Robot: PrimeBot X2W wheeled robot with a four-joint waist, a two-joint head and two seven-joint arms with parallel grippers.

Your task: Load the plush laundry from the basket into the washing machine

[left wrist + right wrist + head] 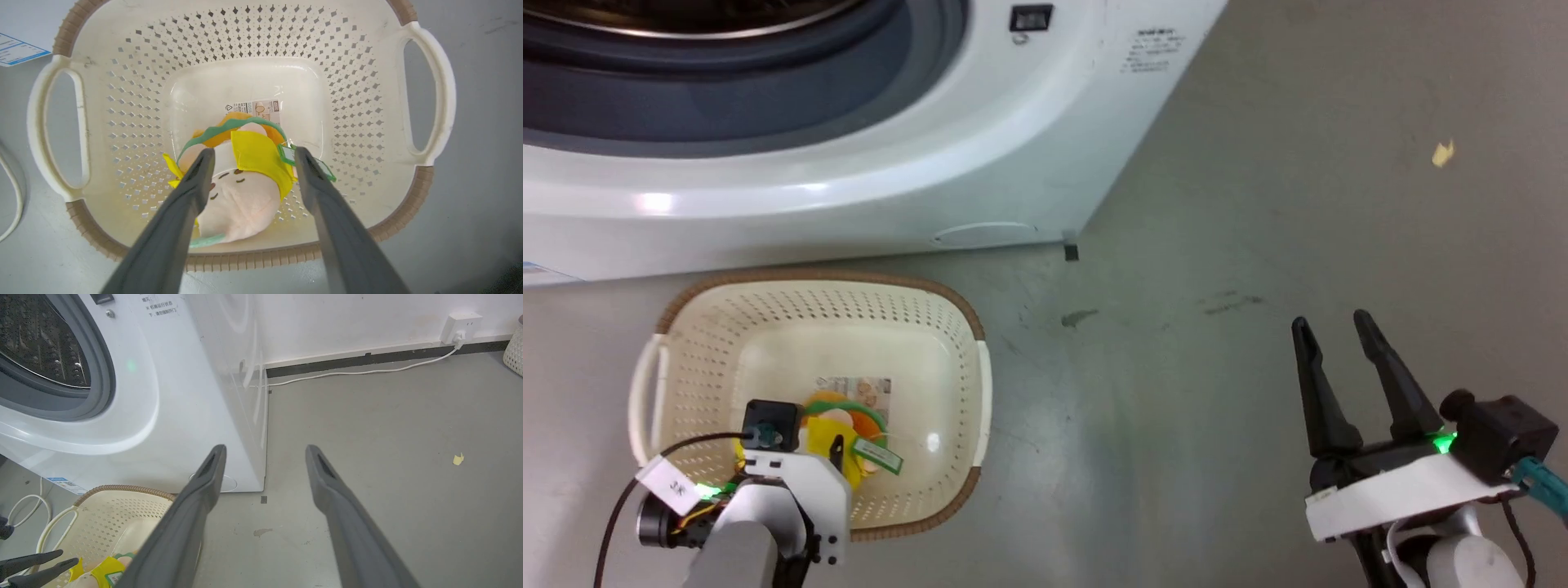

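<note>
The cream basket [943, 322] stands on the floor just in front of the white washing machine [980, 139], whose grey gasket and steel drum [41, 339] show. The yellow plush laundry [245, 192] lies face up at the basket's near side [261, 255], its tag [880, 457] beside it. My left gripper [253, 157] is open and still above the basket, one finger on each side of the toy's pale face. The right wrist view shows those left fingertips [61, 552] next to the plush [102, 571]. My right gripper [1333, 324] hangs open over bare floor, right of the basket.
Grey floor [1217, 392] stretches right of the basket. A yellow scrap [1443, 153] lies on it. A white cable [359, 371] runs along the wall to a socket [459, 322]. Loose white cords [28, 506] lie left of the basket [122, 510].
</note>
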